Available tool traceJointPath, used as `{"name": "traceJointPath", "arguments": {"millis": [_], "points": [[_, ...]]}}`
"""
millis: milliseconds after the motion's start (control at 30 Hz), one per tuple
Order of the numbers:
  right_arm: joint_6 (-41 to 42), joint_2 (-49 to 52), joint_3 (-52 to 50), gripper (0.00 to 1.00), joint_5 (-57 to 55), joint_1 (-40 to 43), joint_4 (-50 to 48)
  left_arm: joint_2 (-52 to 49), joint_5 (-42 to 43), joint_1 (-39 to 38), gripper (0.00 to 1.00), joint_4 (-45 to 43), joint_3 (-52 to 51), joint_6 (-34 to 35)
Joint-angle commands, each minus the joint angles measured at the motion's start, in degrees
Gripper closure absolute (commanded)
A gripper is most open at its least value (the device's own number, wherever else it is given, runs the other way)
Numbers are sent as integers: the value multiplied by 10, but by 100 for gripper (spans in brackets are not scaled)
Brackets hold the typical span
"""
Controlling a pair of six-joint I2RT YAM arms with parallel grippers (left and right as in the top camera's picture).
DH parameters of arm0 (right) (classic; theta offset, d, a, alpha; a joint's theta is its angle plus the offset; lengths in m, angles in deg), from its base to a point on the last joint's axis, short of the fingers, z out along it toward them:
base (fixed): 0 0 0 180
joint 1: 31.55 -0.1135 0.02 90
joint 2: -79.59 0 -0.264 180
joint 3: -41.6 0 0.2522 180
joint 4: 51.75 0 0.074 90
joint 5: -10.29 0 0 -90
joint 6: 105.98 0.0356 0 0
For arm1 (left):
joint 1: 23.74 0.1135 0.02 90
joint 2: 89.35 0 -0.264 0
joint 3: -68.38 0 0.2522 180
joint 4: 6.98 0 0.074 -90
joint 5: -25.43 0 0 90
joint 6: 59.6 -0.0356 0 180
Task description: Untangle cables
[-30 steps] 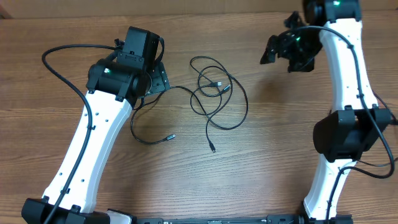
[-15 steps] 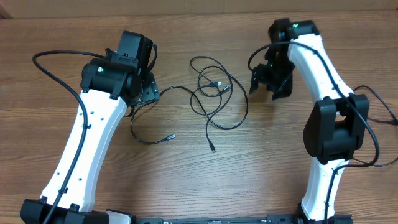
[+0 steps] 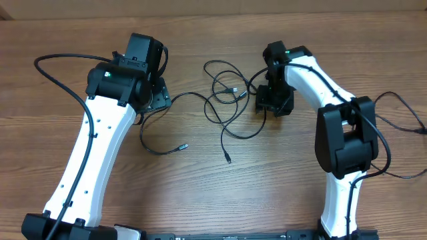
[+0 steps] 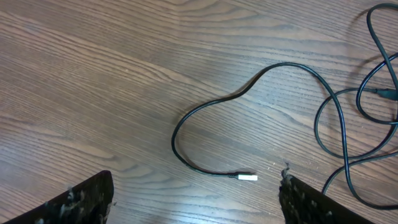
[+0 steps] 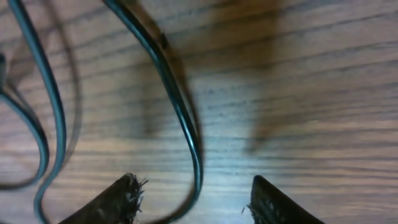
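Note:
The thin black cables (image 3: 227,101) lie in a loose tangle of overlapping loops at the table's middle. One strand runs left and ends in a small plug (image 3: 185,145); another plug (image 3: 229,160) lies in front. My right gripper (image 3: 273,103) is open, low over the tangle's right loop; in the right wrist view one strand (image 5: 194,155) runs between its open jaws (image 5: 196,202). My left gripper (image 3: 159,99) is open and empty at the left strand; the left wrist view shows that strand's silvery plug (image 4: 248,177) just ahead of its jaws (image 4: 196,202).
Wooden table (image 3: 280,173). Thick black arm wires arc off at the far left (image 3: 53,63) and at the right edge (image 3: 407,113). The white arms reach in from the front left (image 3: 93,160) and front right (image 3: 340,193).
My right arm has swung from the far right corner leftward and down to the tangle's right loop. My left arm shifted slightly at first and then stayed still. The cables have not moved.

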State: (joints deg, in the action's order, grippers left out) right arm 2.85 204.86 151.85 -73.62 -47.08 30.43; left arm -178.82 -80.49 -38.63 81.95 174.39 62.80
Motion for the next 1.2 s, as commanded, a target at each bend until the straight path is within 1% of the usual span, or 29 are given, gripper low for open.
{"name": "traceJointPath", "arguments": {"millis": [0,200,233,267,300,333,367,400,433,500,633,800,900,967,1067,1167], "points": [[39,4,-23,45,-50,-9,-19,7,-10,2,15,-2,4,-7],[41,4,-66,46,-45,-13,-59,7,-10,2,15,-2,4,-7],[41,4,-70,50,-41,-13,-63,7,-10,2,15,-2,4,-7],[41,4,-71,54,-33,-13,-64,7,-10,2,15,-2,4,-7],[41,4,-71,61,-24,-13,-65,7,-10,2,15,-2,4,-7],[41,4,-71,68,-15,-13,-65,7,-10,2,15,-2,4,-7],[41,4,-70,78,-7,-13,-64,7,-10,2,15,-2,4,-7],[41,4,-68,84,4,-13,-64,7,-10,2,15,-3,4,-7],[40,4,-67,90,15,-13,-64,7,-10,2,15,-3,4,-7],[39,2,-62,96,31,-13,-62,7,-10,2,15,-4,4,-7],[32,-7,-22,96,37,-12,-29,7,-10,2,15,-4,4,-7],[-15,-30,90,96,57,-12,43,7,-10,2,15,-5,4,-7],[-16,-43,204,96,58,-12,100,7,-10,2,15,-9,4,-7],[-19,-47,268,96,58,-12,122,7,-10,2,15,-9,4,-7],[-39,-51,372,96,58,-12,141,7,-10,2,14,-9,4,-7],[-39,-51,460,96,57,-12,144,7,-10,2,14,-11,4,-7]]}}
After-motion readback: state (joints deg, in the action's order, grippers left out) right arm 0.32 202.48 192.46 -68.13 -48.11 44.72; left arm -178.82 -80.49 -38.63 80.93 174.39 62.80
